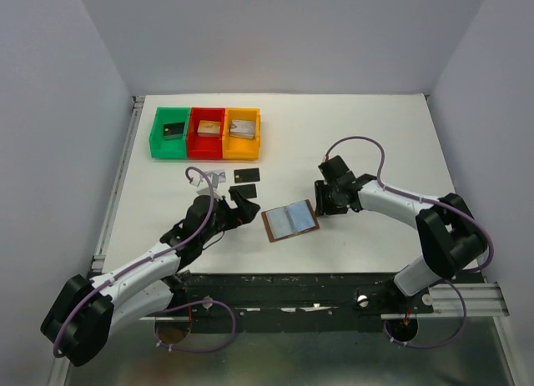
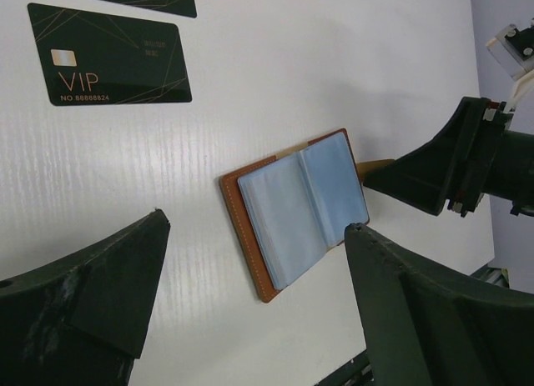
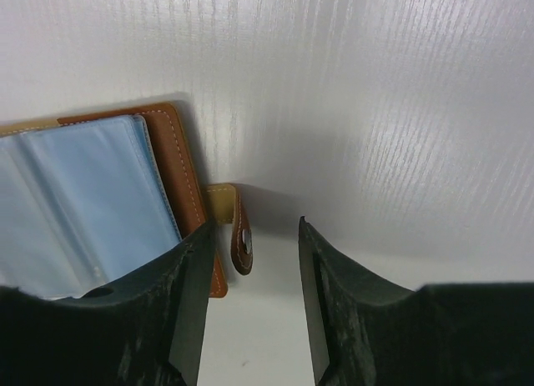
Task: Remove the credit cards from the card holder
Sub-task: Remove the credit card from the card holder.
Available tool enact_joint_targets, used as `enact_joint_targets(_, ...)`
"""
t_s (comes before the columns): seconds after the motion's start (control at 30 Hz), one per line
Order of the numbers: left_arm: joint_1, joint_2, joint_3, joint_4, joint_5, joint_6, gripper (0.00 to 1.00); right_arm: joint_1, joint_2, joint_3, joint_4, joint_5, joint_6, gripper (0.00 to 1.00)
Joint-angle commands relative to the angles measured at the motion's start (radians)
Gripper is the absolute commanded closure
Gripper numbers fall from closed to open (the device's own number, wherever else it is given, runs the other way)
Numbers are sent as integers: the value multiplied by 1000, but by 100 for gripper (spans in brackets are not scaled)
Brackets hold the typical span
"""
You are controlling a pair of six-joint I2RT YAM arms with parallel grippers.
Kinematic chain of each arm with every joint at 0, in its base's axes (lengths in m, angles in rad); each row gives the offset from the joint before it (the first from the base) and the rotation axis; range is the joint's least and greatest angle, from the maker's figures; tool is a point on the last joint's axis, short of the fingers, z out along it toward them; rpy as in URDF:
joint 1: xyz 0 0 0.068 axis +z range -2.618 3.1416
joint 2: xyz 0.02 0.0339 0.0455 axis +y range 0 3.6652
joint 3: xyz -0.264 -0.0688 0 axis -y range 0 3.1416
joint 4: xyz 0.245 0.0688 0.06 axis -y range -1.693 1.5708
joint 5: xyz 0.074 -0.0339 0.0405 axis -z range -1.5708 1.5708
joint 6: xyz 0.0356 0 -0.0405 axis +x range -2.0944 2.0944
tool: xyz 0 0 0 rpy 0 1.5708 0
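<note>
Wallet (image 1: 289,221) is laid open for card access, L gripper (image 2: 259,226) held wide & empty, R gripper (image 3: 254,228) parted over tab (image 3: 241,244), prob. to pin it.

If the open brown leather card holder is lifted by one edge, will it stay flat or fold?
The brown leather card holder would probably fold, as it lies open like a book with thin blue sleeves. Its snap tab curls, so looks limp. Pushed, it likely slides on the smooth white table.
</note>
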Motion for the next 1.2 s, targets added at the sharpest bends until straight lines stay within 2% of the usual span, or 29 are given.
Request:
enact_joint_targets(0.0, 1, 5, 25, -3, 28, -7, 1, -2, 38, 41, 20, -26, -10, 47)
enact_joint_targets(0.1, 1, -1, 11, 28, 54, 1, 1, -2, 62, 53, 21, -22, -16, 53)
enact_joint_targets(0.17, 3, -3, -4, 71, 92, 18, 5, -5, 82, 64, 20, -29, -16, 72)
enact_joint_targets(0.33, 1, 48, 43, 51, 184, 96, 15, -7, 46, 37, 24, -58, 3, 99)
enact_joint_targets(0.53, 1, 155, 115, 20, 265, 144, 18, 1, -60, -86, 75, -186, 62, 100)
enact_joint_targets(0.73, -3, 235, 143, 21, 310, 165, 18, 27, -111, -161, 107, -240, 107, 100)
enact_joint_targets(1.17, -54, 385, 229, 24, 327, 205, 18, 25, -86, -124, 103, -239, 92, 100)
